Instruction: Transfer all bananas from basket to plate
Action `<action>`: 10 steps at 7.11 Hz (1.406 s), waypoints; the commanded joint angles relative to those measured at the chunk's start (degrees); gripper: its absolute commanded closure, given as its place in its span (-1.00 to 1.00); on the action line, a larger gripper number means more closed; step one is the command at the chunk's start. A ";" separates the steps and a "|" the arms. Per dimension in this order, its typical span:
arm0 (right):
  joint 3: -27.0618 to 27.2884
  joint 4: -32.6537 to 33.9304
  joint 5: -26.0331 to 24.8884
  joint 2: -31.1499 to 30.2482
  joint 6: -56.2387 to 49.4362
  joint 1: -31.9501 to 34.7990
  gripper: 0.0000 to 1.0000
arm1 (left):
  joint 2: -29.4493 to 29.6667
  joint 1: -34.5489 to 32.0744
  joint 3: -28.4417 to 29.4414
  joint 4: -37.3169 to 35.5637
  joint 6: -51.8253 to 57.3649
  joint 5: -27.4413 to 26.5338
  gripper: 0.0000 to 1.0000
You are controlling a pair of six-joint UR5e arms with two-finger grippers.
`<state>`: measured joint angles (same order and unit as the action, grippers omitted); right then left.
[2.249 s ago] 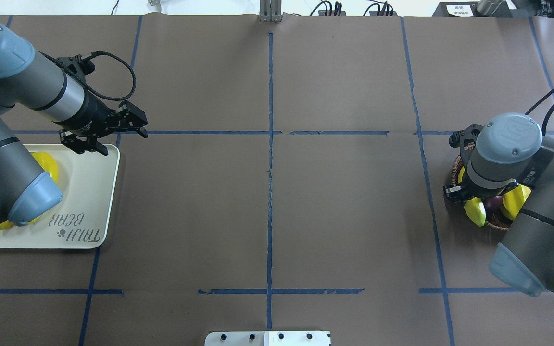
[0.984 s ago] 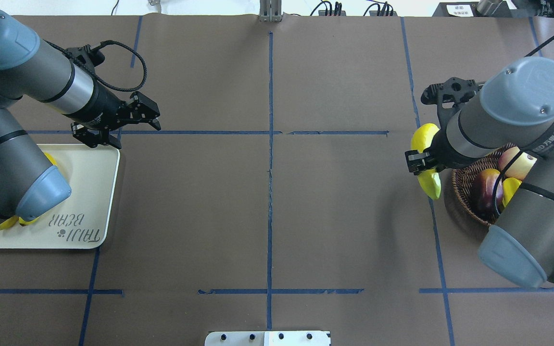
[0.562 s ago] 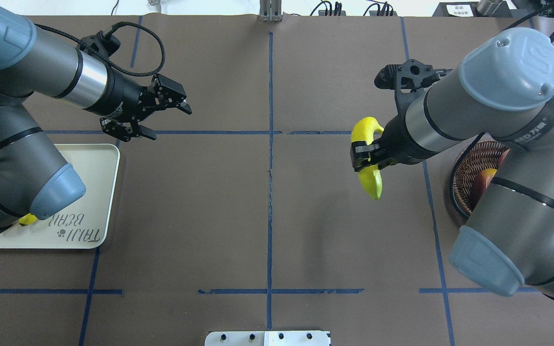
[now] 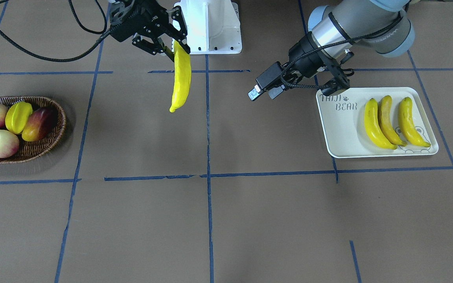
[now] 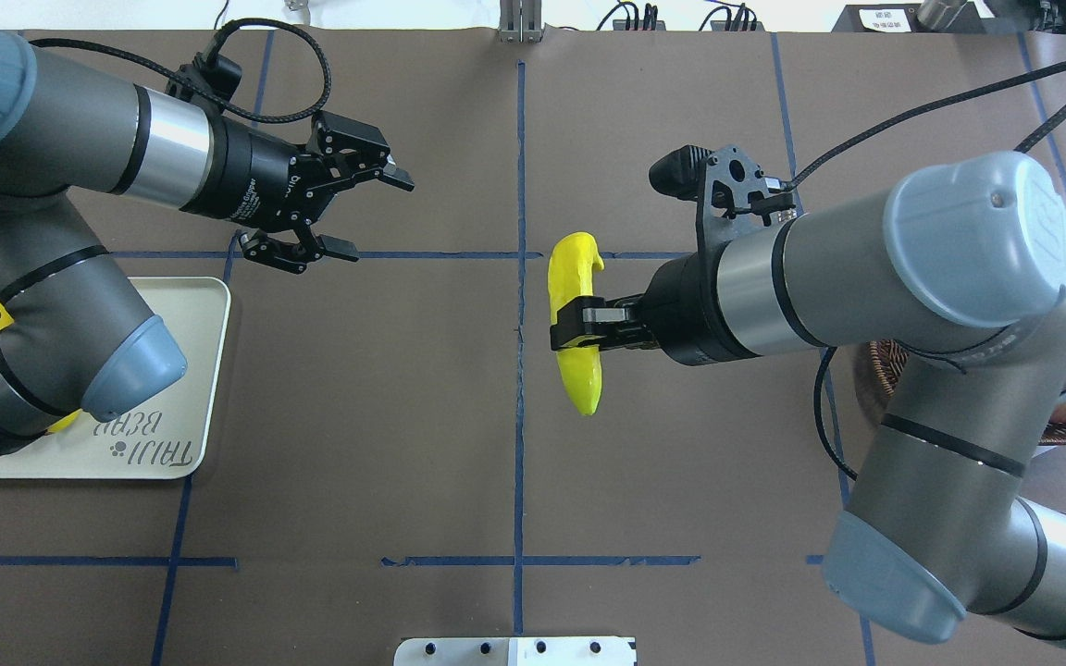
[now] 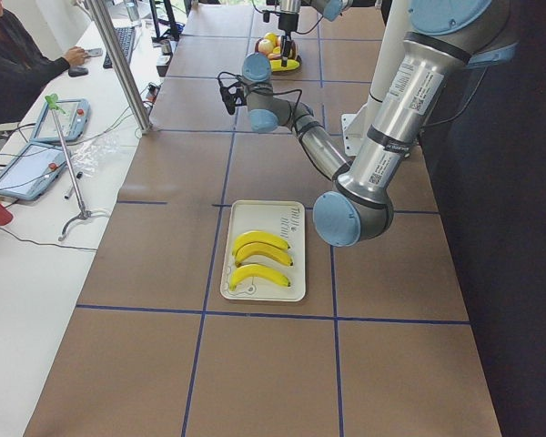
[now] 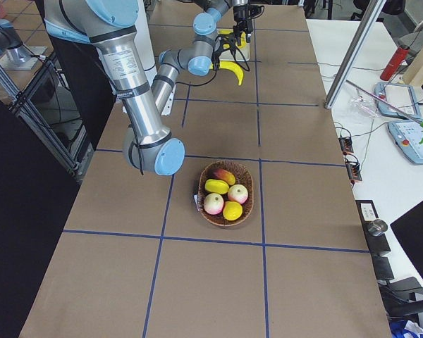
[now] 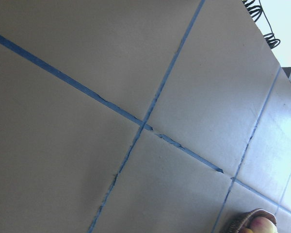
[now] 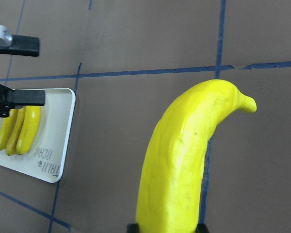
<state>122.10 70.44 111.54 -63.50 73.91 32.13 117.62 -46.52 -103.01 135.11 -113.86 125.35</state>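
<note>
Three plated bananas (image 4: 386, 120) show front-on; overhead the left arm (image 5: 61, 310) hides most.

Three yellow bananas (image 4: 387, 120) abreast on cream plate (image 4: 342, 135); fourth banana (image 4: 182, 78) aloft between it and wicker basket (image 4: 34, 152)

Three bananas (image 6: 260, 258) lie side by side on the cream plate (image 6: 292, 275).

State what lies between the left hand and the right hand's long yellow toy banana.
Overhead view: only bare brown table paper crossed by blue tape lines separates the open left hand from the long yellow toy banana.
</note>
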 commanded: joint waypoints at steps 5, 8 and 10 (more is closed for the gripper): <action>-1.08 -13.12 -8.61 0.31 0.44 -5.58 1.00 | 6.04 3.45 2.02 7.18 -14.71 -3.42 -1.00; -0.90 -15.68 -8.62 0.31 1.14 -5.68 1.00 | 6.04 6.09 2.03 7.28 -14.72 -4.59 -1.00; -0.99 -15.59 -8.70 0.31 1.67 -5.68 1.00 | 6.04 6.88 1.85 7.28 -14.99 -4.50 -1.00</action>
<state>121.15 54.89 102.90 -63.19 75.35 26.46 123.66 -40.08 -101.03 142.38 -128.64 120.85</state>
